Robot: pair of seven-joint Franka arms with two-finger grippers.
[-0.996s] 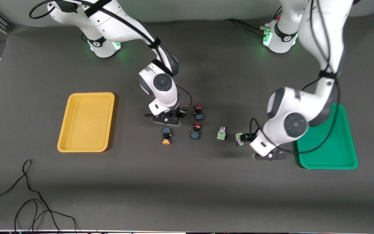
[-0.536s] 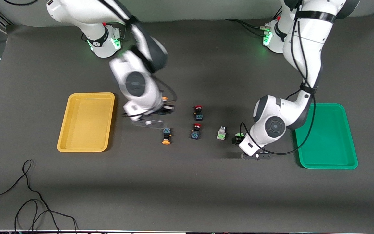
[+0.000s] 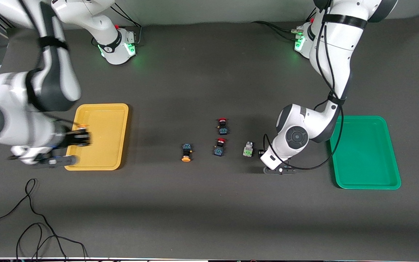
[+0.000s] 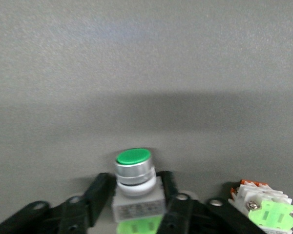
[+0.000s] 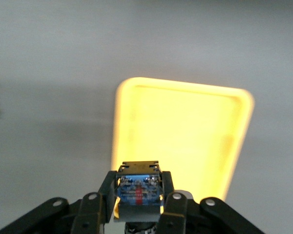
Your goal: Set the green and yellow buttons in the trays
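My left gripper [image 4: 136, 183] is down on the table, closing on a green button [image 4: 133, 161] with a whitish body. In the front view my left gripper [image 3: 264, 153] is mostly hidden under its wrist. A second green button [image 3: 247, 149] [image 4: 263, 212] lies close beside it. My right gripper [image 3: 78, 138] [image 5: 138, 187] hangs over the edge of the yellow tray [image 3: 100, 120] [image 5: 185, 122], shut on a dark-bodied yellow button [image 5: 139, 191]. Another yellow button [image 3: 186, 152] lies mid-table. The green tray [image 3: 366, 153] sits at the left arm's end.
Two red-capped buttons [image 3: 222, 126] [image 3: 219, 147] lie between the loose yellow button and the green ones. A black cable [image 3: 31, 218] loops on the table near the front camera, at the right arm's end.
My right arm has swung from mid-table to the yellow tray, carrying its yellow button. My left gripper has come down to the table and is closing on the green button.
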